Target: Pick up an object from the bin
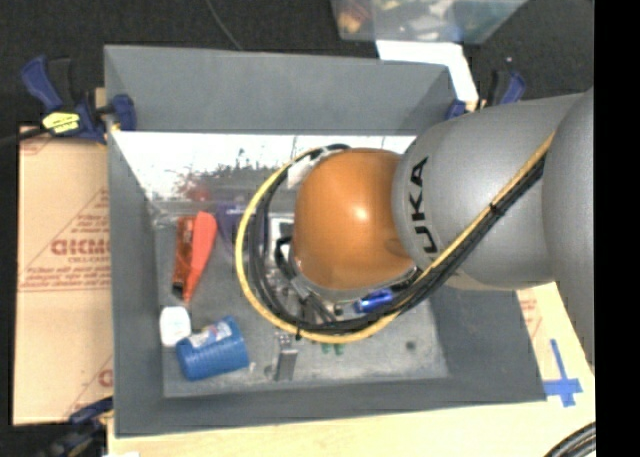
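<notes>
Though you could not tell how open the gripper (286, 353) was, the blue cylinder (212, 350) lay near it, toward the view's left, lengthwise towards it

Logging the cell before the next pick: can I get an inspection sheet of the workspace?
Surface: grey bin, dark marks on its back wall.
Job's things: orange-red tool at left; blue cylinder and small white piece at front left.
Clutter: purple thing beside the orange-red tool; blue clamps around the bin.
Grippers: gripper low near mid-floor, under the arm; state cannot be told.
Cables: yellow and black cables loop round the orange wrist cover.
Surroundings: clear tub of small colourful things behind the bin.
</notes>
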`<action>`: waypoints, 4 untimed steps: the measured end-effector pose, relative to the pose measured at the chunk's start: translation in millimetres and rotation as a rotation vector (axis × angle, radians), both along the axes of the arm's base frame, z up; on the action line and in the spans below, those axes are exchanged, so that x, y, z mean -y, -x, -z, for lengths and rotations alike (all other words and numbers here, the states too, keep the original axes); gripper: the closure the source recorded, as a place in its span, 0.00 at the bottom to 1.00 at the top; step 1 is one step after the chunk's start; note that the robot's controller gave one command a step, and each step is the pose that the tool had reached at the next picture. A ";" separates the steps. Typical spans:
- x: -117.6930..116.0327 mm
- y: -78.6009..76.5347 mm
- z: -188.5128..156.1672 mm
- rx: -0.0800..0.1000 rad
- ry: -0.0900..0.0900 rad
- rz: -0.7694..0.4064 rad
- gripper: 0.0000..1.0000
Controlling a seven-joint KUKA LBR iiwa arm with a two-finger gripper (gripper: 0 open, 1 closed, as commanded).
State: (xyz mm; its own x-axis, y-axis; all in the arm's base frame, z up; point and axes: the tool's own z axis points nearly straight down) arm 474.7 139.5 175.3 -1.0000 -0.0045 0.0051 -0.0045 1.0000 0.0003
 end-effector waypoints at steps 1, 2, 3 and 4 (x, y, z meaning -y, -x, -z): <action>0.6 -1.9 -3.1 0.007 -0.001 0.004 0.00; -66.3 -14.5 94.3 0.010 -0.002 -0.386 0.00; -74.3 -19.9 24.1 0.011 -0.003 -0.240 0.00; -52.9 -0.2 75.0 0.004 -0.003 -0.438 0.00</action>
